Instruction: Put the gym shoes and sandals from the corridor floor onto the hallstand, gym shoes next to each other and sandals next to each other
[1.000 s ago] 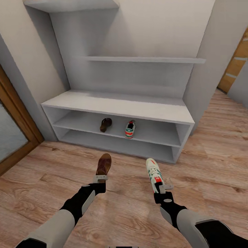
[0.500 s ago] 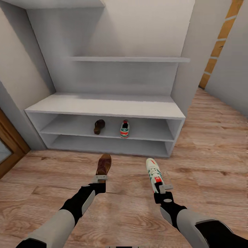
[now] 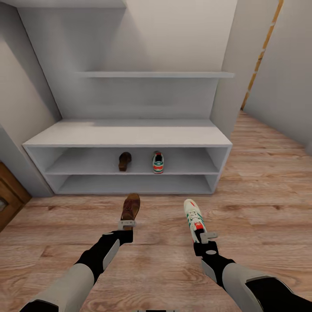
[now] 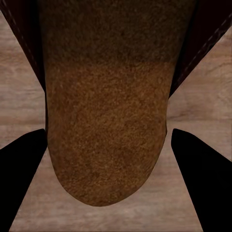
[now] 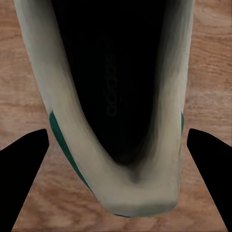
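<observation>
Left gripper (image 3: 127,225): clamped on the heel of a flat dark brown leather-look sandal (image 3: 131,207), held above the light brown wood-plank floor (image 3: 268,203).
Right gripper (image 3: 203,234): gripping the heel of a white lace-up gym shoe with green stripes (image 3: 193,214), toe pointing at the rack.
Pale grey-white shoe rack (image 3: 130,132): its upper open shelf holds a second brown sandal (image 3: 125,161) and a second gym shoe (image 3: 158,162), near each other but apart.

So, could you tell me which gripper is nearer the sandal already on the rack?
Left. The left gripper, holding the other sandal, is almost straight in front of the racked sandal; the right gripper, holding a sneaker, is farther right.
</observation>
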Motion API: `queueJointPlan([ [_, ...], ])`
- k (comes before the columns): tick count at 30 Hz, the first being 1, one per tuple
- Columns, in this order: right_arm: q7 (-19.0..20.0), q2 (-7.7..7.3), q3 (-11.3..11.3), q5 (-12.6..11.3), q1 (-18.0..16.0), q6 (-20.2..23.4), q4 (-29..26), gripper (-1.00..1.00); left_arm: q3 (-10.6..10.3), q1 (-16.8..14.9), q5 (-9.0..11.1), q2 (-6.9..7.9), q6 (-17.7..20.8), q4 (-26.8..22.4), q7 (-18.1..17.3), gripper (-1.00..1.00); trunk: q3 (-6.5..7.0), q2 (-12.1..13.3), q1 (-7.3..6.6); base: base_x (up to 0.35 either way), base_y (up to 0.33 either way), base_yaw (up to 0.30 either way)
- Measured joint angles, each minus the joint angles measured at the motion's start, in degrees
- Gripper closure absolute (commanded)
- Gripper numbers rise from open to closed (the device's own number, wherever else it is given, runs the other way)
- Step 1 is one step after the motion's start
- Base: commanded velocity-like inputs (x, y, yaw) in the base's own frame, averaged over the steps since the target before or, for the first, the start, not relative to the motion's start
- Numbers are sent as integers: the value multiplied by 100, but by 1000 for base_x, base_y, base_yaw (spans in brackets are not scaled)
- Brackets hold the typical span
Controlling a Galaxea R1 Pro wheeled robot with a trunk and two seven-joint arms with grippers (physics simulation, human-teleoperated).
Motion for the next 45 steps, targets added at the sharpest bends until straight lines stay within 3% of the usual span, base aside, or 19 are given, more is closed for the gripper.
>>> queueJointPlan([
  [41, 15, 26, 8, 6, 2, 3, 8, 100, 7, 1, 8, 1, -11, -8, 0, 100, 0, 0, 0, 5, 324, -1],
  [45, 14, 26, 12, 8, -2, 3, 8, 100, 6, -3, 8, 1, -258, -9, -2, 100, 0, 0, 0, 4, 20, 0],
])
